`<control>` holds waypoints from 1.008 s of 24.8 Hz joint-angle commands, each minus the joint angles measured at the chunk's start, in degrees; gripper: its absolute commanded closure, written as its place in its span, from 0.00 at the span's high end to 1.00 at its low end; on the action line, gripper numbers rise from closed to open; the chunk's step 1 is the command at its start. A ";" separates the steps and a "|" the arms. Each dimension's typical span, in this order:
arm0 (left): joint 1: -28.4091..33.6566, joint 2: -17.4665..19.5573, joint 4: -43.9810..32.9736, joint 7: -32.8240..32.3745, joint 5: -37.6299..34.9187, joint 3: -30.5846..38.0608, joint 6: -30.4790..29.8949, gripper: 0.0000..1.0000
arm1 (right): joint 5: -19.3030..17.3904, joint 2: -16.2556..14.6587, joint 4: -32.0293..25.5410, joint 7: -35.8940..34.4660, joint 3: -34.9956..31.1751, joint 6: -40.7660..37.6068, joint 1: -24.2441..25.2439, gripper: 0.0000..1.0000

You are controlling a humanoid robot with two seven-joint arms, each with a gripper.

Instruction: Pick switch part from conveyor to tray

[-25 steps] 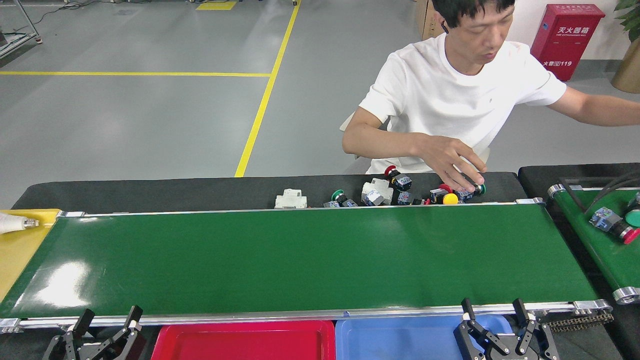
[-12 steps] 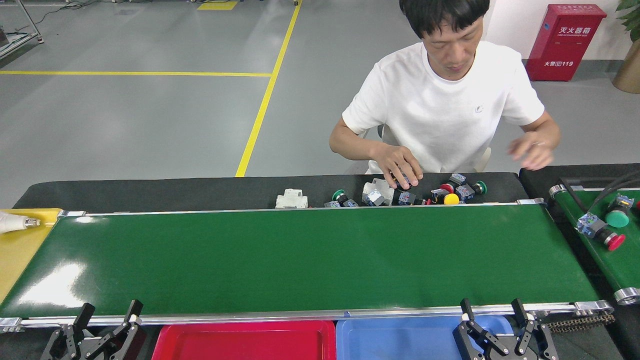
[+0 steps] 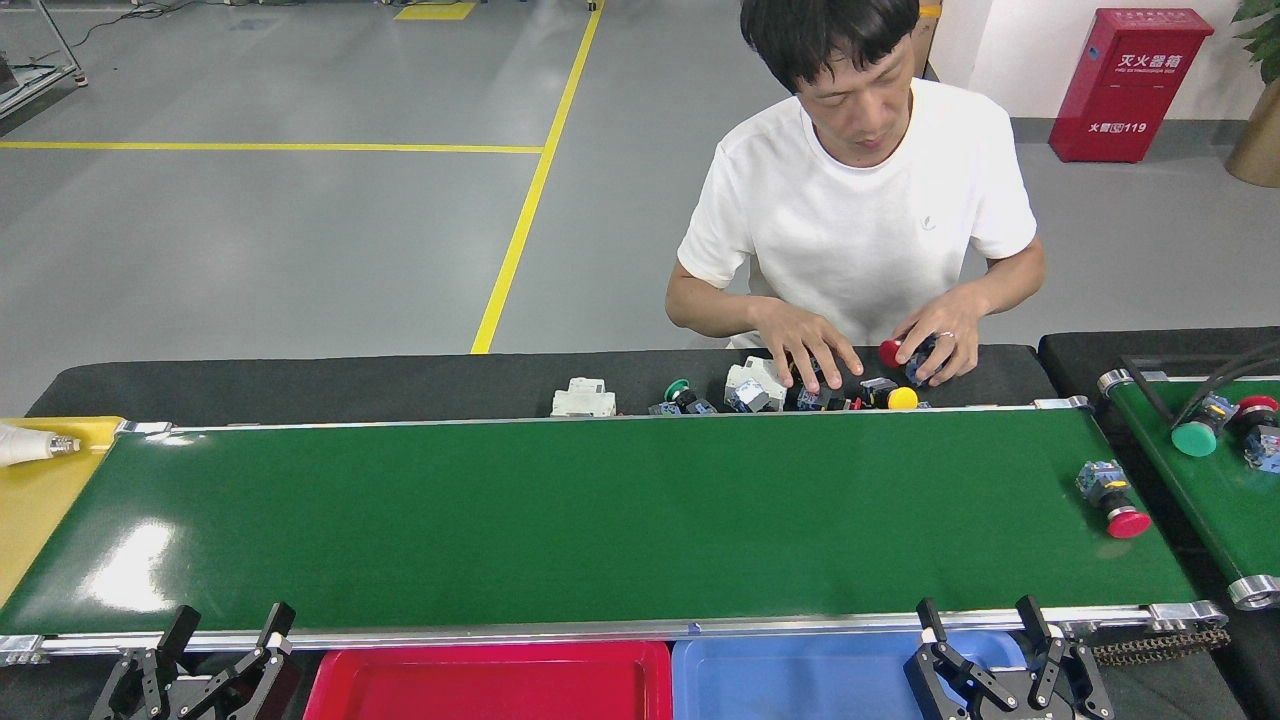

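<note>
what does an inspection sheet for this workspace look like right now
surface: wide green conveyor, glossy; one part on it.
job's things: red-capped switch part at the belt's right end; red tray and blue tray at the near edge, nothing seen in the visible parts.
clutter: pile of switch parts on the black strip behind the belt; more parts on the narrow side belt.
grippers: left gripper and right gripper open, fingers holding nothing.
cables: black cables over the side belt.
surroundings: person handling the pile; red cabinet; yellow floor lines.
</note>
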 commanded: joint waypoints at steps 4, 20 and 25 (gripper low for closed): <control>-0.34 1.12 -0.77 1.09 0.21 -0.48 0.98 1.00 | -0.14 0.05 -0.75 1.40 -0.59 0.45 -0.10 0.99; -1.49 11.58 -0.68 2.23 9.26 -11.64 12.14 1.00 | -0.32 -1.27 1.53 16.96 -8.94 0.27 -6.34 0.97; -1.84 11.14 -0.68 2.14 9.09 -11.99 11.53 1.00 | -0.23 -1.44 6.98 17.48 -8.76 0.54 -12.23 0.92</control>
